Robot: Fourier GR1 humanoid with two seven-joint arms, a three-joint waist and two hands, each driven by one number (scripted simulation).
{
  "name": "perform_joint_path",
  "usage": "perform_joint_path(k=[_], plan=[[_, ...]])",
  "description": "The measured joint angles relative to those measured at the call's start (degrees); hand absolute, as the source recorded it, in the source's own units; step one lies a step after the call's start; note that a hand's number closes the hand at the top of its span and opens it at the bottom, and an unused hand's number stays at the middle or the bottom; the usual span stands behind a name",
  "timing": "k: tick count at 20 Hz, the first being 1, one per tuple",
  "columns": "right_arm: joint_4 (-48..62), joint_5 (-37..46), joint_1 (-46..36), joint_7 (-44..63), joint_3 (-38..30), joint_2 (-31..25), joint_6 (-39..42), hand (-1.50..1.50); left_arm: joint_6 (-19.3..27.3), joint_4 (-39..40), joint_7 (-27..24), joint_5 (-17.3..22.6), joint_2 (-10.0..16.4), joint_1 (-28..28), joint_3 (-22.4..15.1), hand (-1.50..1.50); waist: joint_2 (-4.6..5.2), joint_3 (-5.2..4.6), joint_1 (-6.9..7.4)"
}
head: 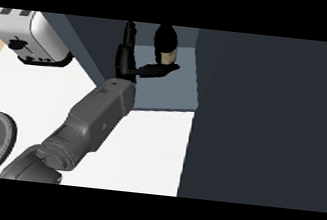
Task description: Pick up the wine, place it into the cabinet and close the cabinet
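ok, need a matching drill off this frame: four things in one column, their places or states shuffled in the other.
Things:
1. toaster
2. wine bottle
3. left hand
4. cabinet door

Places or states:
A. inside the cabinet
B. dark panel filling the view's right
C. on the white counter, upper left
D. fingers straight, just left of the bottle, thumb at its base

Pairs: 1-C, 2-A, 3-D, 4-B

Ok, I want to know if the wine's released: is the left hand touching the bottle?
Cannot tell. Head view: the left hand has straight fingers clear of the wine bottle, but its thumb overlaps the bottle's base; depth unclear.
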Motion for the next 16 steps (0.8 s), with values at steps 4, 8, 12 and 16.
perform_joint_path(k=[4,8,12,16], plan=[[-0.15,0.04,0.34,0.18,0.7,0.04,-0.26,-1.5,-2.02,-0.35,-1.14,-0.27,-0.03,0.5,-0.15,-1.5,-0.08,-0.04,-0.01],[-0.24,-0.09,0.69,-0.01,0.42,-0.12,0.01,-1.5,-3.79,-0.03,-0.96,-0.93,-0.03,0.4,-0.66,-1.5,-0.07,-0.08,0.09],[-0.35,-0.04,0.25,0.58,0.59,-0.34,-0.21,-1.5,-5.81,-0.04,-0.86,-1.06,-0.04,0.56,-0.97,-1.5,-0.13,-0.11,0.1],[-0.16,-0.41,-0.42,0.53,-0.63,-0.79,0.06,-1.5,-7.37,-0.46,-1.09,-0.47,-0.07,0.92,-1.17,-1.5,-0.19,-0.16,0.1]])
